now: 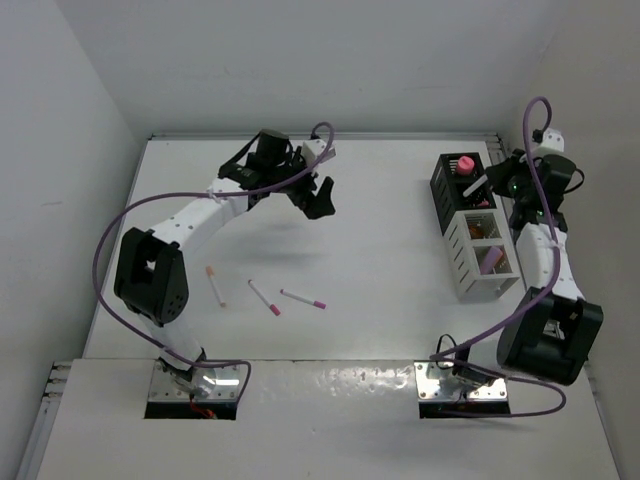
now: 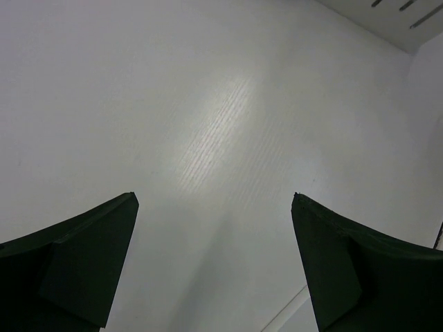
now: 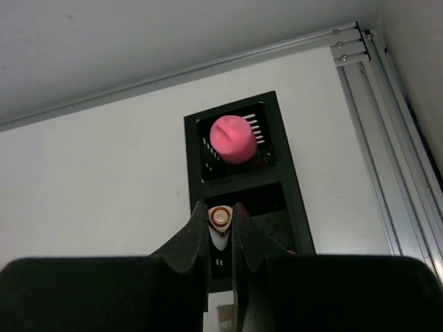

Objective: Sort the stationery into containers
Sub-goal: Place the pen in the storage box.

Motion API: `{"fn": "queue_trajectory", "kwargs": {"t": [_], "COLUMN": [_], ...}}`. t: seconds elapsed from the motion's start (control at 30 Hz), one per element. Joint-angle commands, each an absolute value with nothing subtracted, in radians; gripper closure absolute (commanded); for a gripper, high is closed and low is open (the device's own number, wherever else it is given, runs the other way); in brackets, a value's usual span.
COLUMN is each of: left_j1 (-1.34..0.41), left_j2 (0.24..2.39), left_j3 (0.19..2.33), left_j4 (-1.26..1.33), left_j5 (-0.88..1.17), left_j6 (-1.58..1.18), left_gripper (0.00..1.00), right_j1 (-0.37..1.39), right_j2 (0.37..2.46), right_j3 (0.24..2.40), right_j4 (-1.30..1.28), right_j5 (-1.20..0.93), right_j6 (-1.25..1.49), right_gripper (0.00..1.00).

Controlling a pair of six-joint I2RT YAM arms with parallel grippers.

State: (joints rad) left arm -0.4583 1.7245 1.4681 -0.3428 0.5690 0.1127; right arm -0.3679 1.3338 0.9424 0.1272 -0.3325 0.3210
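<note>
Three thin white pens lie on the table at the front left: one with an orange tip [image 1: 215,285] and two with pink tips [image 1: 264,297] [image 1: 303,298]. My left gripper [image 1: 318,195] [image 2: 214,197] hangs open behind them over bare table, holding nothing. My right gripper [image 1: 488,185] [image 3: 220,207] is shut on a white pen [image 3: 220,220], seen end-on just above the near compartment of the black holder [image 1: 447,190] [image 3: 294,200]. A pink piece [image 1: 466,163] [image 3: 233,138] stands in the holder's far compartment. The white rack [image 1: 465,262] holds an orange piece [image 1: 482,228] and a lilac one [image 1: 491,260].
White walls close the table at the left, back and right. A metal rail [image 3: 387,138] runs along the right edge beside the holder. The rack stands directly in front of the holder, close to the right arm [image 1: 545,260].
</note>
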Motion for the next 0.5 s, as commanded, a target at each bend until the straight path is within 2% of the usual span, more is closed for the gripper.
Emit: {"fn": "queue_trajectory", "kwargs": {"t": [0.0,0.17,0.2,0.23,0.27,0.3,0.37,0.47], "left_j1": [-0.453,-0.442,-0.442,-0.445,-0.446,-0.451,-0.465,-0.497], "left_j2": [1.692,1.658,1.66,1.658,1.657,1.648,1.622,1.571], "left_j3": [1.474,1.424,1.417,1.408,1.378,1.353,1.267,1.125], "left_j4": [-0.44,-0.595,-0.63,-0.706,-0.736,-0.773,-0.805,-0.783], "left_j5": [0.581,0.607,0.618,0.627,0.624,0.618,0.591,0.549], "left_j6": [0.256,0.51,0.611,0.668,0.752,0.785,0.88,0.94], "left_gripper": [0.0,0.0,0.02,0.1,0.13,0.2,0.29,0.36], "right_j1": [-0.377,-0.379,-0.377,-0.377,-0.377,-0.377,-0.377,-0.377], "right_j2": [1.38,1.442,1.451,1.465,1.468,1.468,1.454,1.416], "right_j3": [1.003,0.996,1.005,1.008,1.009,1.009,1.008,1.0], "right_j4": [0.21,0.238,0.22,0.209,0.2,0.181,0.155,0.097], "right_j5": [-0.29,-0.265,-0.268,-0.271,-0.273,-0.275,-0.297,-0.379], "right_j6": [0.279,0.223,0.216,0.207,0.207,0.21,0.227,0.25], "right_gripper": [1.0,1.0,0.88,0.8,0.71,0.57,0.53,0.52]}}
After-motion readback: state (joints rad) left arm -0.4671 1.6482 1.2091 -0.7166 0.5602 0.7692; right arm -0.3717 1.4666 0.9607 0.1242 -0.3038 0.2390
